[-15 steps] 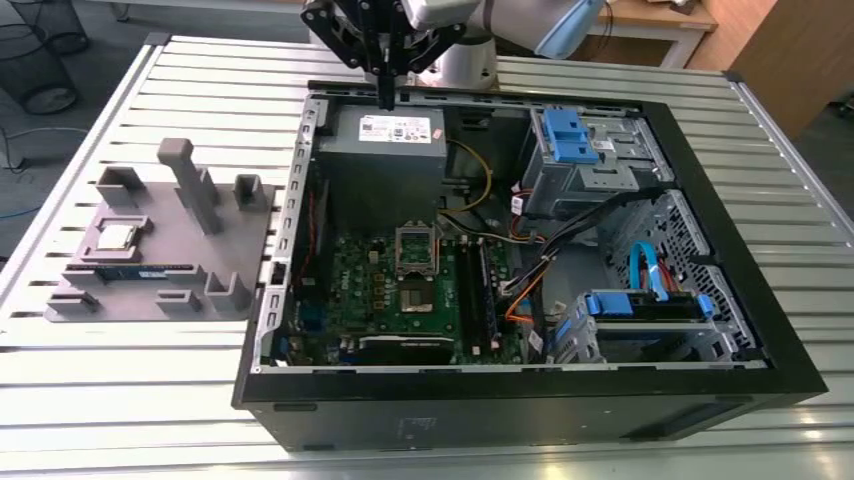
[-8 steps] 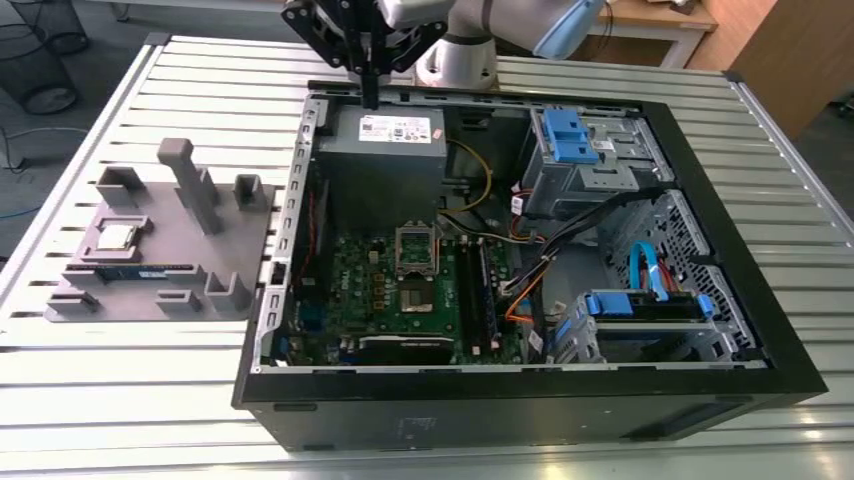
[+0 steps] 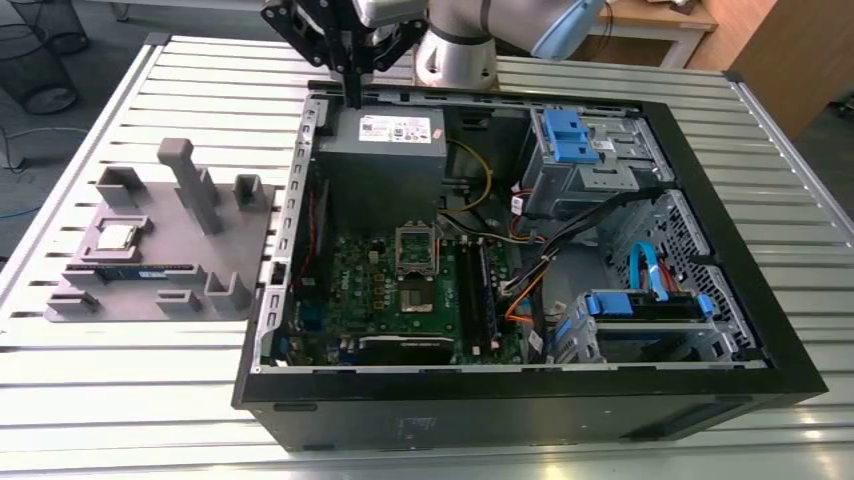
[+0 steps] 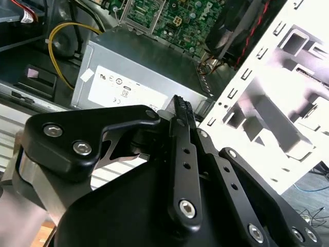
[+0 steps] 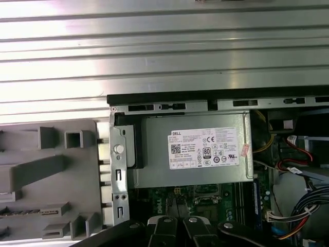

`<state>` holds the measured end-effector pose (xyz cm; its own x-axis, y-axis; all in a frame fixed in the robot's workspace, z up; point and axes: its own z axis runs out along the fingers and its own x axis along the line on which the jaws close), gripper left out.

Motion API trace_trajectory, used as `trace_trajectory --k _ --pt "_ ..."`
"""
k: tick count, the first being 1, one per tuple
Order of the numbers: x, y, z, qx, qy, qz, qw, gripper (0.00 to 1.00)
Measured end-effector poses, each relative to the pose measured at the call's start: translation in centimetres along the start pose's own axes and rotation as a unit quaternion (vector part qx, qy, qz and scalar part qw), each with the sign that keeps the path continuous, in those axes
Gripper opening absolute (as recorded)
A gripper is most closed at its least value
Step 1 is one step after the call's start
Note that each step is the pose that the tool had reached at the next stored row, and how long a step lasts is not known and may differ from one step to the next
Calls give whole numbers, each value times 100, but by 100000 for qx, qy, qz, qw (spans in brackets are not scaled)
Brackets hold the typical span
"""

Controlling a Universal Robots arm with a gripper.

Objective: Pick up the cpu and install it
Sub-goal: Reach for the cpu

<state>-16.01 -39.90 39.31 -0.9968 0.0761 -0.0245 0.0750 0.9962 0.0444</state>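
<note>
On the slatted bench [image 3: 80, 380] stands the computer case [image 3: 534, 400], with a grey tray [image 3: 247, 245] beside it on the exterior view's left. Over the case's rim by the power supply [image 3: 380, 135] the hand [image 3: 354, 98] hangs, fingers [image 4: 180, 118] pressed together and empty, pick-up seemingly unstarted. The cpu [image 3: 118, 236] lies on that tray; grasping it calls for parted fingers squarely over it. Its corner mark and the pins of the case's socket [image 3: 416, 298] are too small to read
</note>
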Motion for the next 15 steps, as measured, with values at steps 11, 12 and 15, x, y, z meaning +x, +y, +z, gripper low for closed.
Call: trace_trajectory --k 11,12,15 --pt "115 -8 -3 0 2 -2 100000 11" --pt "120 -9 -3 0 0 4 100000 11" --pt "123 -9 -3 -1 -1 3 100000 11"
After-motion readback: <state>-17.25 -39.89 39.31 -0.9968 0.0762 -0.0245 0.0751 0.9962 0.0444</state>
